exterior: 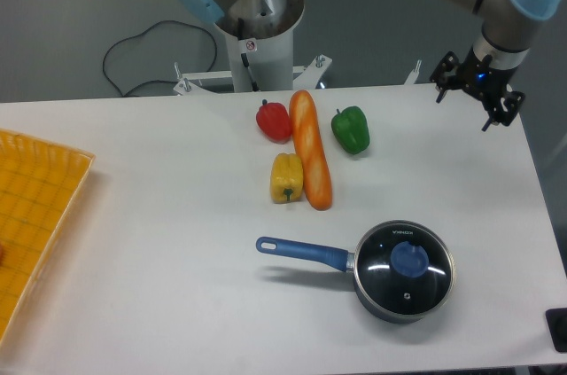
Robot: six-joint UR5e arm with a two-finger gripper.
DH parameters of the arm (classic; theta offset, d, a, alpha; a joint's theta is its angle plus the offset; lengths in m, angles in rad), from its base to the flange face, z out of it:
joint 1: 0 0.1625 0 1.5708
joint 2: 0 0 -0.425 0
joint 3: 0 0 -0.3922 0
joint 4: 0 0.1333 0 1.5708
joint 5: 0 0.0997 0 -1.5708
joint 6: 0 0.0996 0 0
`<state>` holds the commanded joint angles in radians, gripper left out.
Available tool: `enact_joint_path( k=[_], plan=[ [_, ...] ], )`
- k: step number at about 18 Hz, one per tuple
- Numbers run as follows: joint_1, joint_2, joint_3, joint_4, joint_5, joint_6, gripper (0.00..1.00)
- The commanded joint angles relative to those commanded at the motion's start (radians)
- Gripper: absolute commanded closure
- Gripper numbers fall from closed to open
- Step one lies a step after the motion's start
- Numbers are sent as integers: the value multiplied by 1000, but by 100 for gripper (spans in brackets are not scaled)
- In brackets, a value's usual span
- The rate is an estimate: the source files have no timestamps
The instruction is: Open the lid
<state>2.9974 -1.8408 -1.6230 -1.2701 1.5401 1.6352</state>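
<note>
1. One lid (405,268) sits on the saucepan (372,302) near the front right part of the table (159,215). It is round, dark and see-through, with a thin metal rim and a round blue knob (410,260) at its centre. It lies flat and closed on the pan, with light glinting on the glass.
2. The saucepan's blue handle (301,252) points left and slightly toward the back, over bare white tabletop.
3. Behind the pan, around the middle of the table, lies a cluster of food: a long orange loaf (311,149), a yellow pepper (286,177) touching its left side, a red pepper (275,121) at its far left end and a green pepper (351,128) just to its right. The cluster is well apart from the pan.
4. The pan stands near the front edge and not far from the right edge; white surface lies open to its left and between it and the food.
5. A yellow tray (44,207) sits at the far left edge.
6. The gripper (476,94) hangs over the back right corner of the table, well apart from the lid. Its fingers look spread and hold nothing.
</note>
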Motion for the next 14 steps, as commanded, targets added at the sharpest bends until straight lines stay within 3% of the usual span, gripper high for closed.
enact_joint_path(
  k=[9,14],
  plan=[
    [-29,9,-2,-2,6,14,0],
    [-20,18,-32,8,6,5,0]
  ],
)
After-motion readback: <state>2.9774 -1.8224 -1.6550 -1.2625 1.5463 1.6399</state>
